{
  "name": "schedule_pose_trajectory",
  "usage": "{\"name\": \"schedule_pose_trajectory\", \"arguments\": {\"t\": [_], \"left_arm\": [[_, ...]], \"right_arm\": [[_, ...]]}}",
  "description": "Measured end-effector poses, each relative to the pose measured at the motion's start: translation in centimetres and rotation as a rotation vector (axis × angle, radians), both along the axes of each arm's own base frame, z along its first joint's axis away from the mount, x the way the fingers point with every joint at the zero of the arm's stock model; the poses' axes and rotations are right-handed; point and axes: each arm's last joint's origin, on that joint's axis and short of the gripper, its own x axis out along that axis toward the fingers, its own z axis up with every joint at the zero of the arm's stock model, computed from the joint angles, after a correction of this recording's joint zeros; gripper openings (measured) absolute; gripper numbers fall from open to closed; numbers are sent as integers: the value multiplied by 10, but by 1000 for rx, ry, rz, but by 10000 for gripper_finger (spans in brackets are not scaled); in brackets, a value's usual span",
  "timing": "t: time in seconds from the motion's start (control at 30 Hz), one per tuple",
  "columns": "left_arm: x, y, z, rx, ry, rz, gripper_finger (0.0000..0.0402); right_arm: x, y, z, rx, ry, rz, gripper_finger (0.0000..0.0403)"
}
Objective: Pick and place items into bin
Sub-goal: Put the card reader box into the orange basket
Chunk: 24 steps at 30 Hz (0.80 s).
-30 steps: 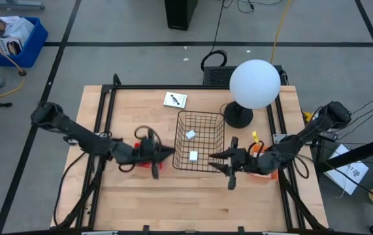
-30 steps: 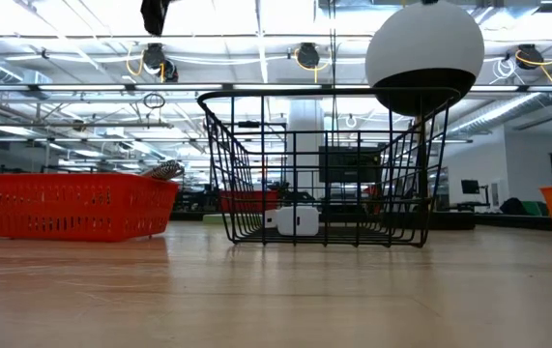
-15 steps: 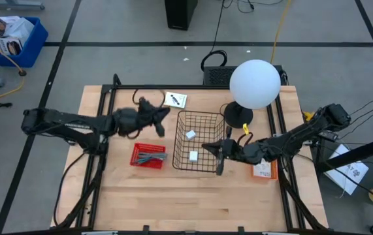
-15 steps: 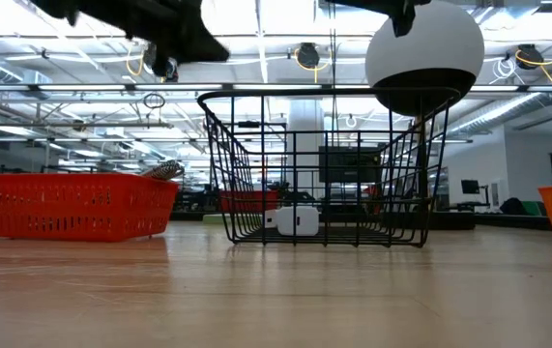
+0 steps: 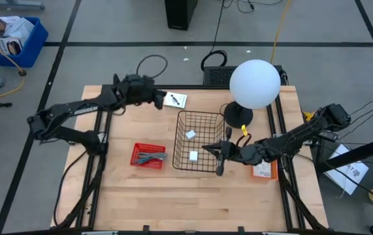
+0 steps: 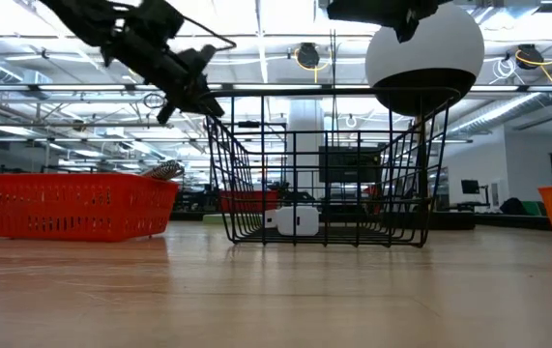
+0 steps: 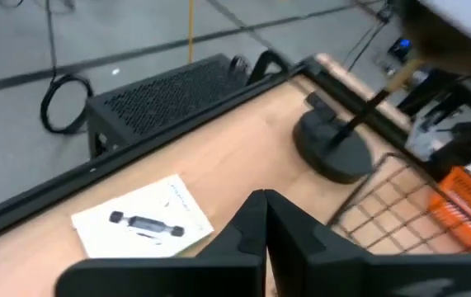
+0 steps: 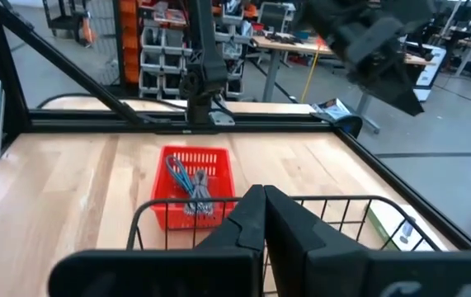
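From above, a black wire basket (image 5: 200,141) sits at the centre of the wooden table (image 5: 193,202) with two small white blocks (image 5: 191,134) inside it, one above the other in the frame. Left of it a red tray (image 5: 148,156) holds grey and blue cables. A white card (image 5: 174,100) with a black mark lies near the table's upper edge, and the left gripper (image 5: 161,100), fingers pressed together and empty, is just left of it. The right gripper (image 5: 210,149), also closed on nothing, is at the basket's right rim. An orange tray (image 5: 264,171) lies at the right. From table level, the basket fills the centre with a white block (image 6: 297,220) on its floor, the red tray at left. The left wrist view shows the card (image 7: 143,219) just beyond the closed fingers (image 7: 247,231). The right wrist view shows the red tray (image 8: 190,186) beyond the basket rim (image 8: 317,202).
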Motion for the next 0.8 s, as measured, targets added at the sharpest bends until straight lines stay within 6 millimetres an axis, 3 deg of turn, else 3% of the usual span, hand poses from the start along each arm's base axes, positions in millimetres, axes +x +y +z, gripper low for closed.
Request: {"name": "schedule_pose_trajectory", "arguments": {"t": [0.23,0.43,0.6,0.8], "left_arm": [[20,44,1,-47,202,-18,4],[43,85,-12,-138,340,-76,3],[56,108,-43,-201,536,-41,3],[69,114,-73,-287,573,-119,3]], "right_arm": [[0,0,-2,3,15,-2,0],[-1,0,-5,22,41,-9,0],[-2,-1,-6,19,55,-10,0],[-3,-1,-10,31,85,-18,0]]}}
